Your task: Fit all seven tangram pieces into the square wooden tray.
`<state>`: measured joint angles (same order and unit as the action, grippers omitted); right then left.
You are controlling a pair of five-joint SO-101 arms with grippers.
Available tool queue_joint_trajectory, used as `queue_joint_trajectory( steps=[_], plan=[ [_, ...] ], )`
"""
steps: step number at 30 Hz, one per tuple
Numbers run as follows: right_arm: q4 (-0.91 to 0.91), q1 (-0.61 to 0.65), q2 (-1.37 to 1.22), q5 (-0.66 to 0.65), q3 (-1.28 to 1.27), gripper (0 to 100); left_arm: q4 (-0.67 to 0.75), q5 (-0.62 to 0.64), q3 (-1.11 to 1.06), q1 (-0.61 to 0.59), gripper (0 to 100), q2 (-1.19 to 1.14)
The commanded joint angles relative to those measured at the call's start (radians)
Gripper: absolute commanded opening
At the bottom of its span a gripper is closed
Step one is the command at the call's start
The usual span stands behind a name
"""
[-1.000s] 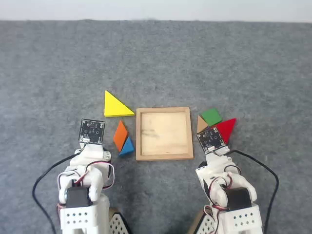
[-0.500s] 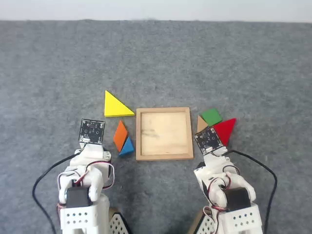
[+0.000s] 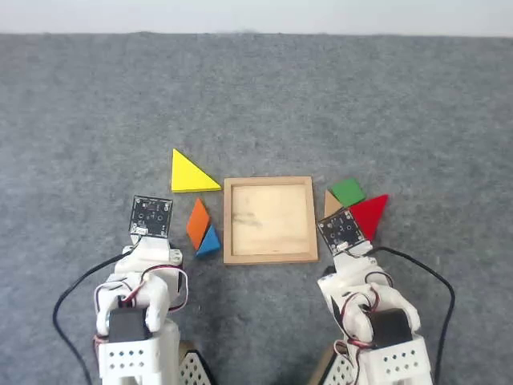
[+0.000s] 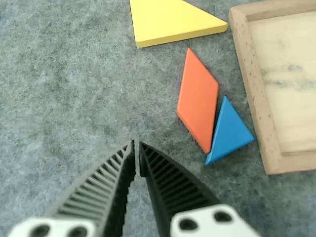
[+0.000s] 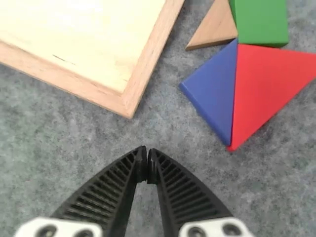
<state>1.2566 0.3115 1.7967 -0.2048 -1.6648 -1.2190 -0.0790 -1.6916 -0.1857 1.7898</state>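
Only the right arm had shifted, its wrist edging slightly toward the square wooden tray (image 3: 268, 182); the left arm and every piece lay as before. The right gripper (image 5: 146, 149) hung over bare tabletop just off the tray's near right corner, fingers pressed together on nothing. The left gripper (image 4: 136, 144) was likewise closed and empty, short of the orange parallelogram (image 3: 197, 222).

The tray sat mid-tabletop, somewhat toward the near edge, with all seven pieces outside it. They seemed split so each arm had its own share in reach.

- **Left of the tray:** the yellow triangle (image 3: 188, 175), the orange parallelogram and the light blue triangle (image 3: 209, 241).
- **Right of the tray:** the tan triangle (image 3: 331, 204), green square (image 3: 348, 192), red triangle (image 3: 371, 215) and dark blue triangle (image 5: 215, 94).

The parallelogram's long axis ran roughly from near edge to far edge, with the light blue triangle touching its tray-side flank. The yellow triangle's sharp tip pointed at the tray's far left corner. The red triangle appeared to lie with one side against the dark blue one, though the wrist hid that joint from above.
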Motion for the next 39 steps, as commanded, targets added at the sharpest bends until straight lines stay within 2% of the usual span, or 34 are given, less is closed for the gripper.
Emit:
queue_joint_trajectory(
  steps=[1,6,10,13,19,27,30,33,36,39],
  plan=[
    [-0.111,0.001,0.018,-0.011,-0.015,2.7,-0.003,-0.005,0.008,-0.002,1,0.014],
    [-0.285,0.005,0.018,-0.002,0.098,2.4,-0.003,-0.005,0.008,-0.002,1,0.014],
    [-0.326,0.005,0.013,0.005,0.288,2.7,-0.003,-0.005,0.008,-0.002,1,0.014],
    [-0.326,0.012,-0.013,0.107,0.39,3.1,-0.003,-0.005,0.008,-0.002,1,0.014],
    [-0.328,0.076,-0.401,0.287,0.505,18.5,-0.003,-0.005,0.008,0.0,1,0.014],
    [-0.344,0.071,-0.901,0.296,0.643,19.5,-0.003,-0.006,0.008,-0.006,1,0.015],
    [-0.386,0.01,-1.023,0.301,0.644,20.7,0.025,-0.044,0.021,0.025,1,0.018],
    [-0.417,-0.044,-1.109,0.328,0.646,26.8,0.052,-0.184,0.071,-0.026,2,0.018],
    [-0.41,-0.038,-1.153,0.333,0.666,31.6,0.138,-0.313,0.15,-0.084,2,0.018],
    [-0.409,-0.015,-1.155,0.333,0.664,32.3,0.199,-0.219,0.265,-0.083,2,0.009]
  ],
)
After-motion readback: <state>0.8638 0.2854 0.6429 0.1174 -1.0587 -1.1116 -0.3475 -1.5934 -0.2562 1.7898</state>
